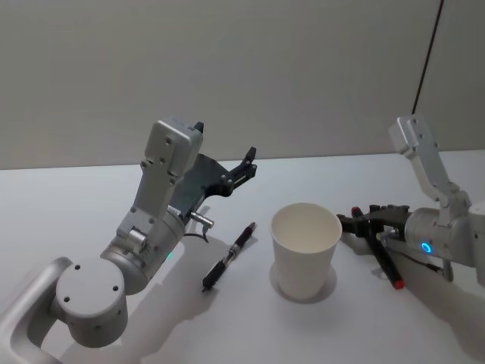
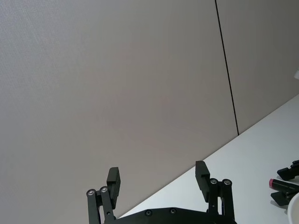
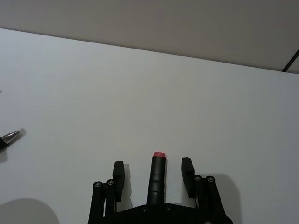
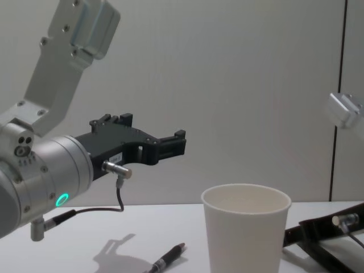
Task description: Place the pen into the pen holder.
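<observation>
I see the white paper cup (image 1: 304, 262) standing up on the white table (image 1: 91, 205), with nothing in it. My right gripper (image 3: 153, 162) is low on the table, just to the right of the cup. Its fingers are open, and a pen with a red end (image 3: 158, 173) lies between them. There is a small gap on each side, so the fingers do not touch it. My left gripper (image 2: 158, 179) is up in the air on the left, above the table. Its fingers are spread wide and hold nothing. A black pen (image 1: 229, 256) lies flat on the table, just to the left of the cup and not touching it.
</observation>
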`<state>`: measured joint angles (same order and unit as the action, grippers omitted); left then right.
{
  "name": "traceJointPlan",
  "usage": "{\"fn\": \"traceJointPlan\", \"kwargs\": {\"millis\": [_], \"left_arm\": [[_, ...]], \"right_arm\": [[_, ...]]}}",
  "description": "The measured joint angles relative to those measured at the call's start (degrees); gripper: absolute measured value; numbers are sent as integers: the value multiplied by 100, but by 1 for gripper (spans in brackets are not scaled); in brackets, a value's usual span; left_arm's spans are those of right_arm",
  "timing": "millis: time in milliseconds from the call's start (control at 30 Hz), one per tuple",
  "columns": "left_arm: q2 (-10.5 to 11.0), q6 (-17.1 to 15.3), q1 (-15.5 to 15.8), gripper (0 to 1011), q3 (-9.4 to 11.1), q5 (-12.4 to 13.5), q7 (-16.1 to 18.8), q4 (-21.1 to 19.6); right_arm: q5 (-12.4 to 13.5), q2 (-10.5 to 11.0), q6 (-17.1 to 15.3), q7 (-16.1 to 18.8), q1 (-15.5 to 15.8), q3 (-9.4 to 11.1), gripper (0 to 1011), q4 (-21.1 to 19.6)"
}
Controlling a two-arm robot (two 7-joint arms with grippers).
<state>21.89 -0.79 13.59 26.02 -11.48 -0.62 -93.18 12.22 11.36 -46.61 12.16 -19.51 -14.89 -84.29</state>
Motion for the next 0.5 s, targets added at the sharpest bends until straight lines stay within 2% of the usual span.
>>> {"fn": "traceJointPlan", "kwargs": {"millis": [500], "left_arm": [[0, 0, 0, 1001, 0, 0, 0, 0]], "right_arm": [[1, -1, 0, 5, 0, -1, 667, 7]]}}
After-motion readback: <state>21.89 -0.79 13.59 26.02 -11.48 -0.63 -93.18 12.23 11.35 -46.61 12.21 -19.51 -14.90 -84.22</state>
